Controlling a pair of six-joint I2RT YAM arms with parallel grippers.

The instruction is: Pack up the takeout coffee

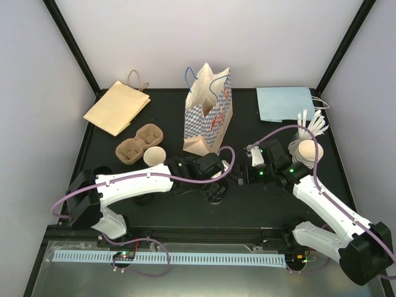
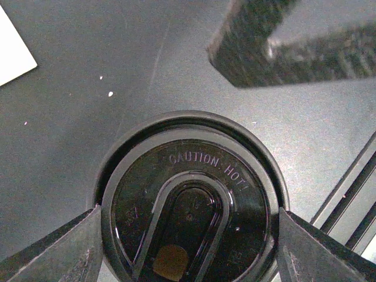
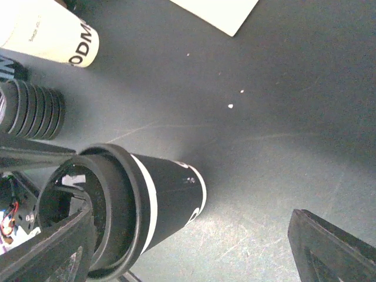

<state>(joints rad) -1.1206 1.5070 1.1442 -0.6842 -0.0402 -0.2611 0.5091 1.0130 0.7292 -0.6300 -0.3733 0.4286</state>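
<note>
Lidded cup (black), left gripper flanking it — right gripper agape

**Top view:** fixed, high behind both arm bases, facing down and forward. It takes in the whole bench from a distance.

**Left wrist view:** mounted on the left tool, facing straight down, very near. The lid of the black cup fills the lower frame.

**Right wrist view:** mounted on the right tool, facing down at a slant, near. It sees that cup from the side.

**Shared:** the cup and the bench around it appear in both wrist views. The top view covers the same patch, mid-bench.
</note>
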